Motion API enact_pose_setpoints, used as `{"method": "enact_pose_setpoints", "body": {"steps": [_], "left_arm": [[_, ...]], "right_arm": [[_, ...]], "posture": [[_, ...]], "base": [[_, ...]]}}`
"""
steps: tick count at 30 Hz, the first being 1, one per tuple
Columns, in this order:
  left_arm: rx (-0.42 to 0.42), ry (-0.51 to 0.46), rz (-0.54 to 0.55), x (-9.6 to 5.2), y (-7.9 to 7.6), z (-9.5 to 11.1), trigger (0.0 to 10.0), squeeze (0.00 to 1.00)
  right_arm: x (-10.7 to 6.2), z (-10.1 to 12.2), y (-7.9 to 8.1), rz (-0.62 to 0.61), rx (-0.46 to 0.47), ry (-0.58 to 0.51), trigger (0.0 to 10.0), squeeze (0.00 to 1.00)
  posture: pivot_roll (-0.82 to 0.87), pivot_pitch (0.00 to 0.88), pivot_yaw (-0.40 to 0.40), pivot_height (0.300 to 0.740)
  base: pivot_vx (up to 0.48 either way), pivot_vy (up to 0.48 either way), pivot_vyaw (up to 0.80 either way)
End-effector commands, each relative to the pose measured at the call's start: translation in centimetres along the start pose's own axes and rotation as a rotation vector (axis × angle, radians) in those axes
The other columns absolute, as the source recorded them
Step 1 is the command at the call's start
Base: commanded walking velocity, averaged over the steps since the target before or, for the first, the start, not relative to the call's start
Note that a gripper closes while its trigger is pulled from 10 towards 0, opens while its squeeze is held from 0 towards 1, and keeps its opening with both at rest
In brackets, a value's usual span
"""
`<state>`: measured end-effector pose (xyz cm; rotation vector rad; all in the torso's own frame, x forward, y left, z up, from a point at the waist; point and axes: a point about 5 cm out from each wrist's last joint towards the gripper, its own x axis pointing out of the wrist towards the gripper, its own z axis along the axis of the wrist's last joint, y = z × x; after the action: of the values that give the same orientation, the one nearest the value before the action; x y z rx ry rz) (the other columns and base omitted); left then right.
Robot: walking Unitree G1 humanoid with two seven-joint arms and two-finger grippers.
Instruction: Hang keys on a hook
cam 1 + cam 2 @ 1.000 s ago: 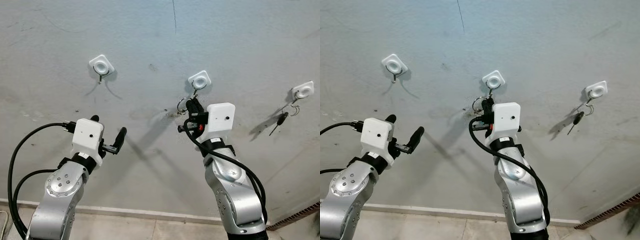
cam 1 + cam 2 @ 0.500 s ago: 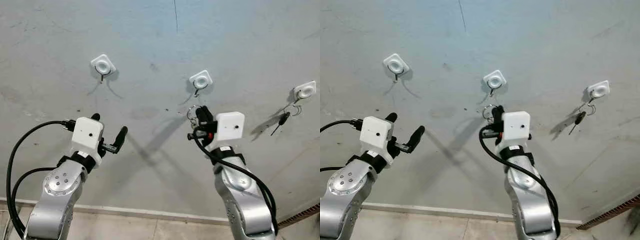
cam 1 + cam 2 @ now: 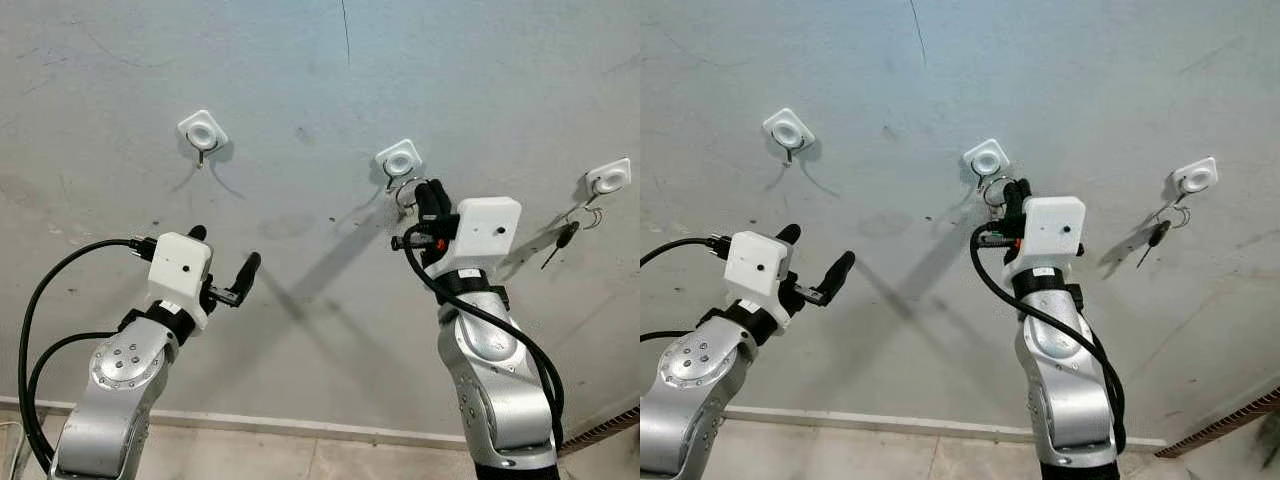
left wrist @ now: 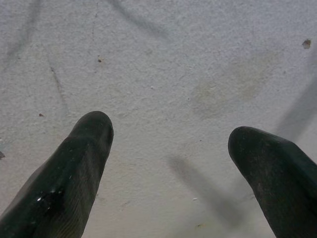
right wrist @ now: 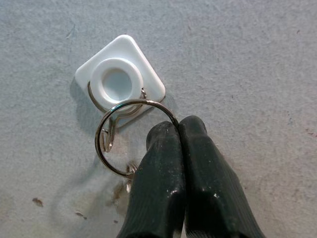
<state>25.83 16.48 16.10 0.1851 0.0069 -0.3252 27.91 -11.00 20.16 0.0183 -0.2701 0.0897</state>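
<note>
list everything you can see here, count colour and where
wall hooks: three, white square pads with metal hooks, in a row across the wall, left, middle, right
key ring: one, silver, in front of the middle hook, pinched by the right gripper
hanging key: one, dark, on rings from the right hook
wall: grey, scuffed
floor strip: pale, along the wall's base
left gripper: black fingers apart, empty, below the left hook
right gripper: black fingers closed on the key ring at the middle hook
</note>
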Motion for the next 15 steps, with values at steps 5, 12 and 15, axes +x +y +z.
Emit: {"method": "enact_pose_setpoints", "body": {"steps": [5, 12, 15], "left_arm": [[-0.003, 0.0, -0.032, 0.2, -0.4, 0.1, 10.0, 0.0], [-0.003, 0.001, -0.035, 0.2, -0.4, 0.2, 10.0, 0.0], [-0.002, 0.001, -0.04, 0.2, -0.4, 0.1, 10.0, 0.0]], "right_arm": [[0.6, 0.3, 0.3, -0.01, -0.007, -0.012, 10.0, 0.0], [0.9, 0.1, 0.9, 0.003, -0.021, 0.0, 10.0, 0.0], [0.9, -0.1, 1.1, 0.01, -0.027, 0.012, 10.0, 0.0]], "posture": [[0.21, 0.0, -0.073, 0.74], [0.21, 0.0, -0.073, 0.74], [0.21, 0.0, -0.073, 0.74]], "base": [[0.0, 0.0, 0.0], [0.0, 0.0, 0.0], [0.0, 0.0, 0.0]]}}
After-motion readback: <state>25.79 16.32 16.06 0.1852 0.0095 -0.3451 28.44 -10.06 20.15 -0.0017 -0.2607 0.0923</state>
